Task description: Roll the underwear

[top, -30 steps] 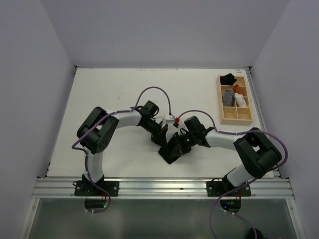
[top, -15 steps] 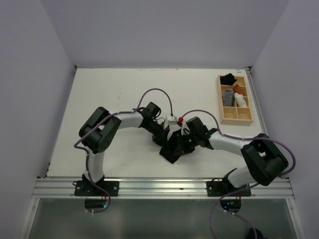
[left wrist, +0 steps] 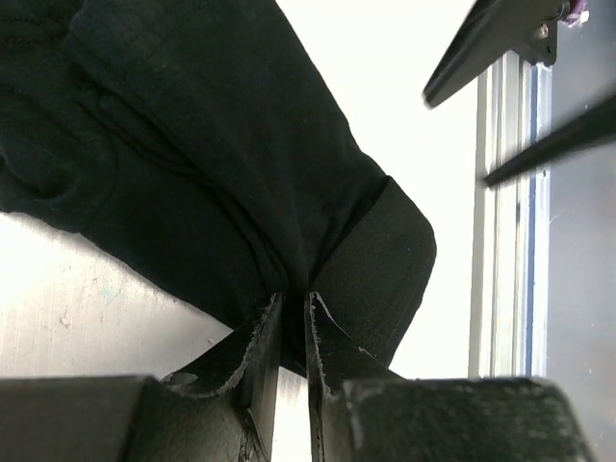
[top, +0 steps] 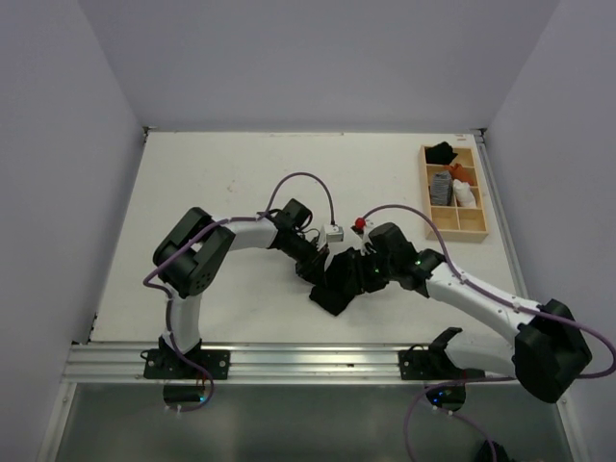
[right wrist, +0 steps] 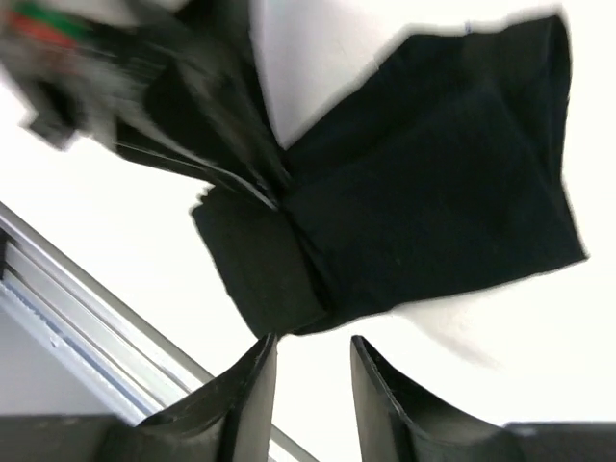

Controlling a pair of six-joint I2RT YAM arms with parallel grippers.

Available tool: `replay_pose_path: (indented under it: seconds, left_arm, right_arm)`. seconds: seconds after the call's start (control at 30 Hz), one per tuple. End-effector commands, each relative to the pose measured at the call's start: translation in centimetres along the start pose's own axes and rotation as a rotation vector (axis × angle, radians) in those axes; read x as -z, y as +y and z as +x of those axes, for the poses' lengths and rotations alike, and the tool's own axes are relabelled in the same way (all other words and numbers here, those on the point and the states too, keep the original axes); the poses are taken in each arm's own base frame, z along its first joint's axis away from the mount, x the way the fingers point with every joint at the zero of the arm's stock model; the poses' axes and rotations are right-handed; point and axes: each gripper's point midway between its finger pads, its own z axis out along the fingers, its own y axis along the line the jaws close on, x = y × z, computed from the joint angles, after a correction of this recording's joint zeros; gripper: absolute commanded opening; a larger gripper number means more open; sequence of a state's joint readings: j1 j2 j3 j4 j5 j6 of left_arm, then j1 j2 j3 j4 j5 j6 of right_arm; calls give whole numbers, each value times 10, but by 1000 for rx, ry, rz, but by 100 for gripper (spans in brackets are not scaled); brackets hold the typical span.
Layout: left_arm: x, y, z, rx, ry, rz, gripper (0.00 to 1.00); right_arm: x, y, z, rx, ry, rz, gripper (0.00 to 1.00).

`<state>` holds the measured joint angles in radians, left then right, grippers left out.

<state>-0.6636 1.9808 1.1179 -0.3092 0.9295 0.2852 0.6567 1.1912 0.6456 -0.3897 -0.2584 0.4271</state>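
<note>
Black underwear (top: 332,289) lies bunched on the table (top: 212,183), centre-front, btwn the two grippers. Left gripper (left wrist: 292,303): fingers nearly together, pinching a fold of the fabric next to its banded edge. Right gripper (right wrist: 310,342): fingers apart, nothing btwn them, just off the cloth's corner. Wooden tray (top: 424,192) sits at far right, well apart.

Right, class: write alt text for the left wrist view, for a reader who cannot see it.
The left hand pinches a fold of the black underwear between its nearly closed fingers at the bottom of the frame. The crumpled fabric spreads up and left over the white table; a metal rail runs down the right side.
</note>
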Motion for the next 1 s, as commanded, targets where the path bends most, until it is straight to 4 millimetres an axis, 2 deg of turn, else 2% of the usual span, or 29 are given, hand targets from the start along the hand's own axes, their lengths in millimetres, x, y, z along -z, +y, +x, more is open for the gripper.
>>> replay_pose_path:
  seconds: [0.0,0.07,0.1,0.2,0.3,0.33,0.47,0.57,0.7,0.8,0.97]
  left_arm:
    - [-5,13,18,1,49,-71,19]
    - [-5,14,18,1,48,-70,19]
    - [-5,14,18,1,48,-72,19]
    - [-5,15,15,-2,43,-73,19]
    - [-5,14,14,-3,41,-73,19]
    - [-5,15,14,-4,40,-74,19]
    - [-4,14,15,-2,44,-75,19]
    - [-4,14,15,-2,44,-75,19]
    - [-3,14,13,-6,43,-80,18]
    - [-3,15,13,-4,47,-82,18]
    - [-4,16,15,-3,54,-83,18]
  right_arm:
    - [23,8,-30,116,-131,71,42]
    - [24,17,-32,178,-153,76,48]
    - [23,32,-31,236,-156,60,51]
    - [19,54,-29,364,-151,50,60]
    - [3,56,-21,470,-65,74,64]
    - [-6,51,-17,509,-22,98,64]
    - [-19,47,-24,593,20,143,64]
    - [-30,43,-22,638,77,152,64]
    - [-37,44,-12,669,133,124,61]
    - [-36,49,-11,690,125,111,61]
    - [-37,59,0,698,145,51,60]
